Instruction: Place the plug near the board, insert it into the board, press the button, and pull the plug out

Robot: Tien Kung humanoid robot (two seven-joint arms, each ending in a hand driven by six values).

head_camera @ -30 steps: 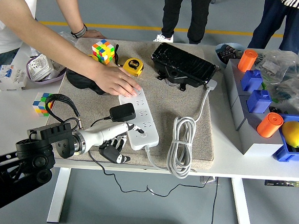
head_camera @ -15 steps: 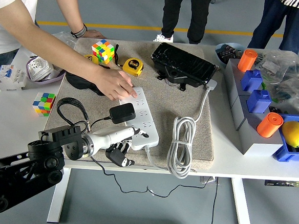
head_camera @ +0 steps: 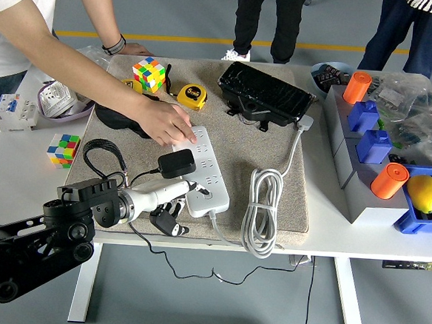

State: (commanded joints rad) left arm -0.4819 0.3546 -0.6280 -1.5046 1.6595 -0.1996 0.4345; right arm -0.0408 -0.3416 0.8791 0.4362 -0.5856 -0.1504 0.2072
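plug [head_camera: 177, 163]: i see the black adapter seated in the board's left side, near its middle.
board [head_camera: 204, 168]: white strip on the mat; a person's hand [head_camera: 168, 121] pins its far end, i judge to steady it.
left hand [head_camera: 170, 207]: at the board's near end by the button; fingers curled downward, one finger out, holding nothing.
room: table edge just below; coiled cable [head_camera: 263, 210] close on the right.

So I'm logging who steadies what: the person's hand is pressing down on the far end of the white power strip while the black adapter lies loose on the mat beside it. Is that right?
Not quite. In the head view the person's hand does press the far end of the power strip, but the adapter isn't loose on the mat; it sits on the strip's left edge, apparently plugged in.
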